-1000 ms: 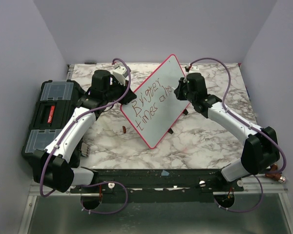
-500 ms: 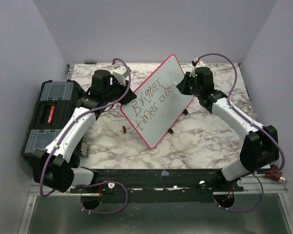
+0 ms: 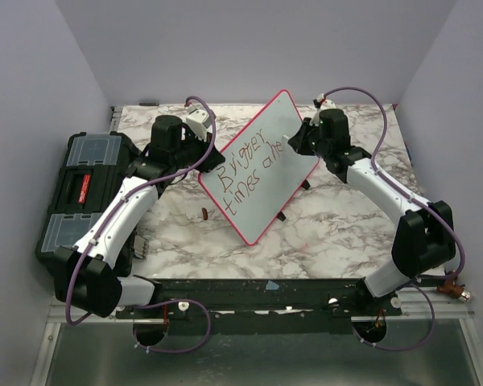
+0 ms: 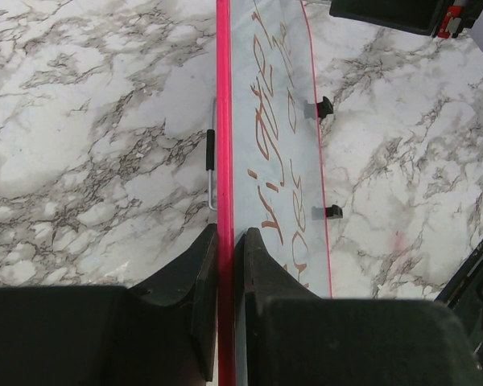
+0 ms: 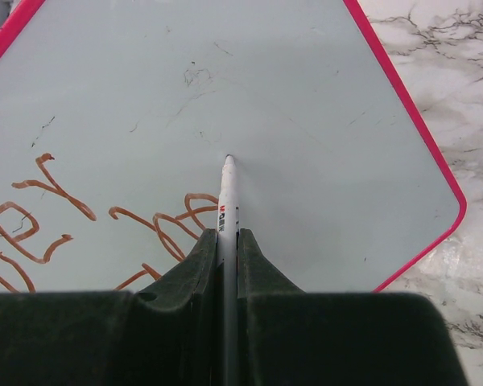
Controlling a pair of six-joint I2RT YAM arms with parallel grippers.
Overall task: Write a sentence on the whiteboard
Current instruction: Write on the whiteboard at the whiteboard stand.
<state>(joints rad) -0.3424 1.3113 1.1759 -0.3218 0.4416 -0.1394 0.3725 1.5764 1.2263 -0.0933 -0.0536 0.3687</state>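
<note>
Right wrist view showed the right gripper (image 5: pixel 228 239) pinching a white marker (image 5: pixel 229 189), its tip at the whiteboard (image 5: pixel 322 112) just past the sentence (image 5: pixel 157 221). Mid-table, the left gripper (image 4: pixel 227 241) clamped the board's pink edge. Light, even strokes against a firmly braced board looked best.

White-and-grey marbled tabletop (image 3: pixel 338 233), black toolbox (image 3: pixel 84 189) with clear-lidded compartments at the left edge of the frame, small dark red piece (image 3: pixel 204 214) lying loose left of centre, small metal item (image 3: pixel 139 248) lower left, half hidden by an arm.
</note>
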